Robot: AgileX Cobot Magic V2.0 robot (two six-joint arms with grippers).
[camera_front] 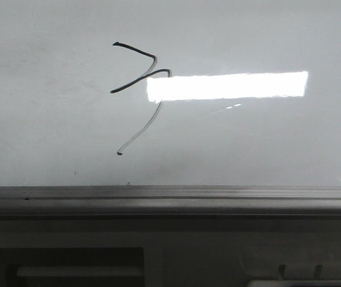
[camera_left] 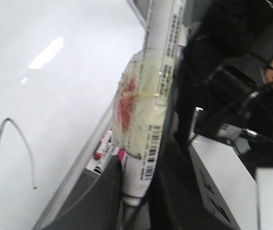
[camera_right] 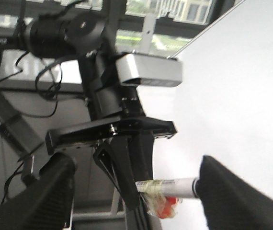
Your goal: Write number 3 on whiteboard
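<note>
- The number 3 [camera_front: 139,89] sits upper left on the whiteboard [camera_front: 248,149]; you should retrace its faint lower tail with steady pressure.
- Left tool [camera_left: 134,191]: clamped on the taped marker [camera_left: 148,96], clear of the board.
- Right tool [camera_right: 136,201]: fingers apart, empty.
- The marker tip is cut off in every view, so you cannot confirm its condition.

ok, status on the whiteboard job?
Left pincer shut on marker, off the whiteboard. Right pincer open, empty. Number 3 drawn, lower tail faint. Nothing in the way.
</note>
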